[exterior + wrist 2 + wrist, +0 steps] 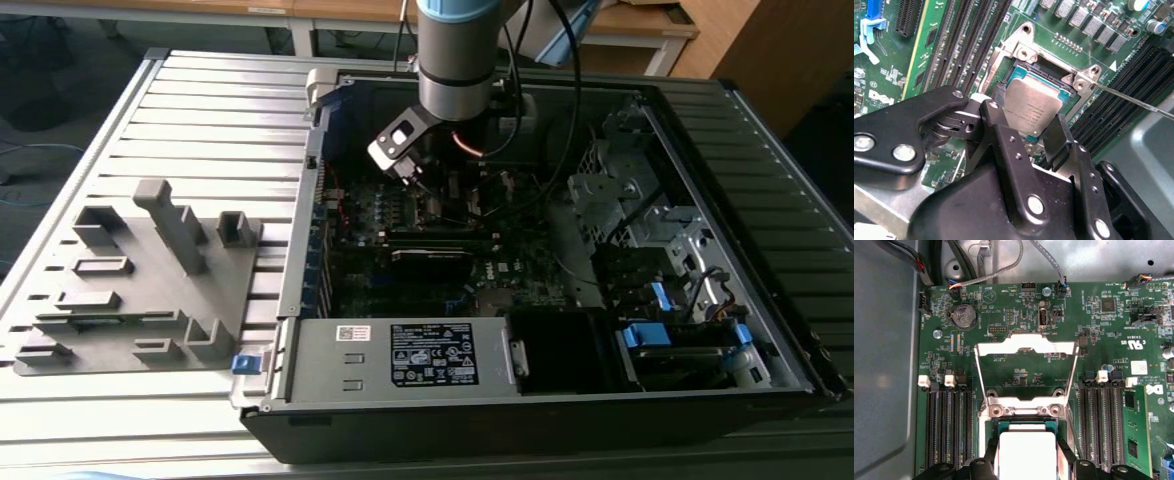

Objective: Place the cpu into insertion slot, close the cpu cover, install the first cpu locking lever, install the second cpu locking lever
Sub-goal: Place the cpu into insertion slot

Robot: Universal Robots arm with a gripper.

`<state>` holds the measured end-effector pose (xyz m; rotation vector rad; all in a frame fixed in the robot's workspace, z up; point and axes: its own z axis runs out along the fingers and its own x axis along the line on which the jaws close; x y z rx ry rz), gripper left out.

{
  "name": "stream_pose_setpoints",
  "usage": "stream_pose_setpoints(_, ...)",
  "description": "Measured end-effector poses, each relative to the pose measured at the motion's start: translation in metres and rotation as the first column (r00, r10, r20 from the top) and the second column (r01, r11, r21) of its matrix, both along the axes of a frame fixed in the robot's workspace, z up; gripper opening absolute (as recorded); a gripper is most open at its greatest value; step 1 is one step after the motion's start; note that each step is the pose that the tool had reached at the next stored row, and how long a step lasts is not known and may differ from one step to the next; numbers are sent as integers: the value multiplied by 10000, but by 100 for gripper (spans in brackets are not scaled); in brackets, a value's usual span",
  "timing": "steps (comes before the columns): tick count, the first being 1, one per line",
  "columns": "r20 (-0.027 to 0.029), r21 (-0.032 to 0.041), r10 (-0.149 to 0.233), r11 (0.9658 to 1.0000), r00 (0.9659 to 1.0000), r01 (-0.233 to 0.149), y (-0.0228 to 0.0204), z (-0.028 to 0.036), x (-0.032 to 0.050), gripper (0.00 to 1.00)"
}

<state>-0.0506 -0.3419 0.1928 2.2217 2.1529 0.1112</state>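
My gripper (pixel 1029 122) is shut on the cpu (pixel 1031 107), a flat square chip with a dull grey metal top, one black finger (pixel 996 117) on each of two opposite edges. The chip lies in or just over the insertion slot (pixel 1053 75); I cannot tell whether it is fully seated. In the first wrist view the cpu (pixel 1026 452) is between the fingers at the slot's silver rim (pixel 1026 411). Behind it the cpu cover (pixel 1026 346), a shiny frame with a big window, stands swung open. A thin wire locking lever (pixel 1134 100) sticks out to one side, unlatched. In the exterior view the gripper (pixel 411 175) reaches down onto the motherboard.
Long black memory slots (pixel 949 430) flank the socket on both sides. The open case's walls (pixel 300 230) ring the board. A labelled metal power supply (pixel 427 355) fills the case's near end. A grey fixture block (pixel 134 290) lies on the table at the exterior view's left.
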Motion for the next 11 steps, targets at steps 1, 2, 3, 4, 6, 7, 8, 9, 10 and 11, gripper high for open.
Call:
stream_pose_setpoints(1,2,2,0,10000,10000,0,0,-2,0,54)
stream_pose_setpoints(2,3,4,0,10000,10000,0,1,-3,0,54)
stream_pose_setpoints(3,3,4,0,10000,10000,0,1,-3,0,54)
stream_pose_setpoints(4,3,4,0,10000,10000,0,1,-3,0,54)
stream_pose_setpoints(6,3,4,0,10000,10000,0,1,-3,0,54)
stream_pose_setpoints(7,3,4,0,10000,10000,0,1,-3,0,54)
stream_pose_setpoints(8,3,4,0,10000,10000,0,1,-4,0,54)
stream_pose_setpoints(9,2,4,0,10000,10000,0,1,-8,0,54)
stream_pose_setpoints(10,0,2,0,10000,10000,0,0,-11,0,54)
stream_pose_setpoints(11,0,1,0,10000,10000,0,0,-12,0,54)
